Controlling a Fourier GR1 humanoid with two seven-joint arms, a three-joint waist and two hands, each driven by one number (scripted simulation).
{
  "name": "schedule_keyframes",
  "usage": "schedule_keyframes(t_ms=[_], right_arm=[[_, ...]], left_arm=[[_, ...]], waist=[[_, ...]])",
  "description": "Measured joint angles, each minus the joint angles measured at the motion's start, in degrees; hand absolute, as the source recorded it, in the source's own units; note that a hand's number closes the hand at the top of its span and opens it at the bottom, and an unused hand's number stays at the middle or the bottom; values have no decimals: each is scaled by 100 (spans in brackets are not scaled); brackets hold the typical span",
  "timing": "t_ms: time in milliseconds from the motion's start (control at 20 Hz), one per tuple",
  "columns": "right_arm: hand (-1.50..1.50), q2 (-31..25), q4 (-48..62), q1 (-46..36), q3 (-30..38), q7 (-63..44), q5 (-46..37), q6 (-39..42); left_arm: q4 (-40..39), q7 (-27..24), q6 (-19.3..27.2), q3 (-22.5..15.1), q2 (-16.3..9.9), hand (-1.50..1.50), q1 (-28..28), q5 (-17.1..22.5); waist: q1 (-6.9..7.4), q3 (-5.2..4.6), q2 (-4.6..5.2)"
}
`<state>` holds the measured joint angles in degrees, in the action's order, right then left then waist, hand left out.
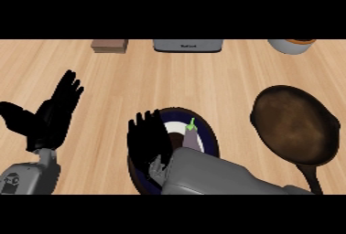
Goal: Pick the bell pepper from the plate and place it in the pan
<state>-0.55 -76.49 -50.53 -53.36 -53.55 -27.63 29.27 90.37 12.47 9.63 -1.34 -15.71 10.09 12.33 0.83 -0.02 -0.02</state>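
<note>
Head view: right hand (148,137) hangs over the dark plate (211,132) at the counter's near edge, fingers straight, grasping nothing.
Item on plate: purple eggplant-like vegetable (192,138) with green stem, not visibly a bell pepper.
Pan (295,124): right side, well apart.
Left hand (55,114): resting, fingers relaxed.
Risk: forearm hides the vegetable; fingers may nudge it aside.

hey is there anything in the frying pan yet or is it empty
Empty. The frying pan shows only its bare brown inside. The purple vegetable with a green stem lies on the dark blue plate, beside the right robot hand.
</note>
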Motion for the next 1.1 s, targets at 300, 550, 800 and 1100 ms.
schedule_keyframes(t_ms=[300, 550, 800, 1100], right_arm=[[-150, 11, 470, -164, -137, -52, 84, -204], [-150, 31, 1018, -200, -300, 255, 76, -563], [-150, 46, 1479, -227, -379, 452, 90, -728], [-150, 53, 1923, -223, -465, 834, 45, -1121]], left_arm=[[-52, -85, -94, 56, 72, 0, -17, -49], [-210, -113, -88, 86, 168, 0, 115, -160], [-131, -19, -173, 169, 171, 0, 79, -148], [-51, 84, -201, 192, 223, 0, 86, -234]], waist=[[12, -1, 4], [21, 0, 14], [31, 1, 14], [35, 1, 16]])
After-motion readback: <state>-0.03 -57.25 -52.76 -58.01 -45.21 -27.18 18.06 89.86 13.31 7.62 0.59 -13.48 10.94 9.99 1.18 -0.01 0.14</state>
